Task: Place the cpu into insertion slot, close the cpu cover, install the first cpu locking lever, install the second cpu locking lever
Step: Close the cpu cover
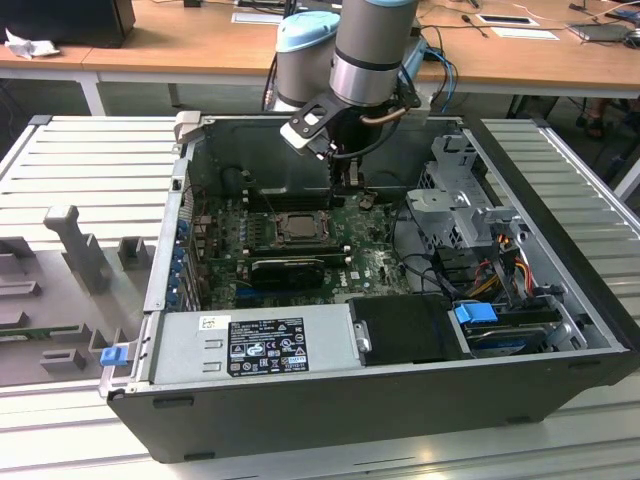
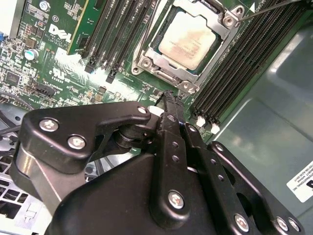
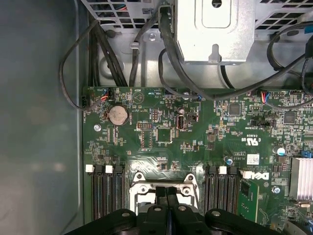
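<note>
The cpu [image 2: 190, 40], a pale silver square, lies flat in the insertion slot [image 1: 297, 228] on the green motherboard [image 3: 195, 137]. The cpu cover [image 2: 151, 61], a silvery frame with screws at its corners, lies down around the chip. A thin metal lever rod [image 2: 269, 7] runs off one corner of the socket. My gripper [image 2: 169, 98] is shut with nothing between its black fingers. It hovers just off the socket's edge [image 3: 164, 182]. In the exterior view the gripper [image 1: 350, 188] hangs over the board to the right of the socket.
Long black memory slots [image 2: 254, 54] flank the socket on both sides. A metal drive cage [image 3: 215, 29] with black cables [image 3: 171, 54] stands beyond the board. The grey power supply [image 1: 250, 345] fills the case's near side. The case walls [image 1: 560, 210] enclose everything.
</note>
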Controlling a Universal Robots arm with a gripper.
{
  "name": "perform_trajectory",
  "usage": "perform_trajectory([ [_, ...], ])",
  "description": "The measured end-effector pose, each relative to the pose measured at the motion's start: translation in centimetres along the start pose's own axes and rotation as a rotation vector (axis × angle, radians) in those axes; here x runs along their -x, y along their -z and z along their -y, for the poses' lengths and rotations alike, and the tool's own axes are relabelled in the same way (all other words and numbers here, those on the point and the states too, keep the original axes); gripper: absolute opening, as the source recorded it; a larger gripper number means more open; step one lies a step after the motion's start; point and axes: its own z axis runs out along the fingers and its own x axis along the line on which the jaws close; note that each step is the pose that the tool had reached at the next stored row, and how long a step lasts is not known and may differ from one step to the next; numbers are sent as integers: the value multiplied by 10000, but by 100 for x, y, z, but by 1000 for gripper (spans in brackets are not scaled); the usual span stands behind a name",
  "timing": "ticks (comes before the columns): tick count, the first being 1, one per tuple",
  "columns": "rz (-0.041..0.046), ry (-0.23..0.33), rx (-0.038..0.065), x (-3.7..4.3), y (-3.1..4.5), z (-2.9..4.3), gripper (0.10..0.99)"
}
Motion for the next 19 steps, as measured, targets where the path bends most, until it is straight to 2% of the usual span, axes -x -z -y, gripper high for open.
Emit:
perform_trajectory([
  [9, 0, 0, 0, 0, -1, 20, 106],
  [13, 1, 1, 49, 2, -22, 109, 106],
  [19, -1, 7, 116, 28, -67, 173, 106],
])
